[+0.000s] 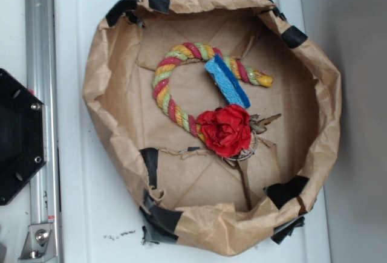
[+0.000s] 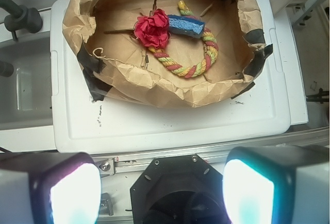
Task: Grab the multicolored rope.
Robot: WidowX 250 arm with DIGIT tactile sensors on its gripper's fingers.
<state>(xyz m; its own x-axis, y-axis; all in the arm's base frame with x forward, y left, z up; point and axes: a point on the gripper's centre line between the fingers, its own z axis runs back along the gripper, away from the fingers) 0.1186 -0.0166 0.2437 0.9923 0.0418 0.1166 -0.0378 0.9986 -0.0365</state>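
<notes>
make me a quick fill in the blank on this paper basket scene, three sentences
1. The blue sponge lies across the ____ rope.
2. The red fabric flower covers one ____ of the rope.
3. The claw hangs outside the brown paper basket with its jaws ____.

Missing words: multicolored; end; open

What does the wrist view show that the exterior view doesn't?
Only the wrist view shows the pincer, open and well short of the paper basket, plus a grey sink beside the white lid. Both views show the keys by the flower. Both show the rope, blue sponge and red flower.
</notes>
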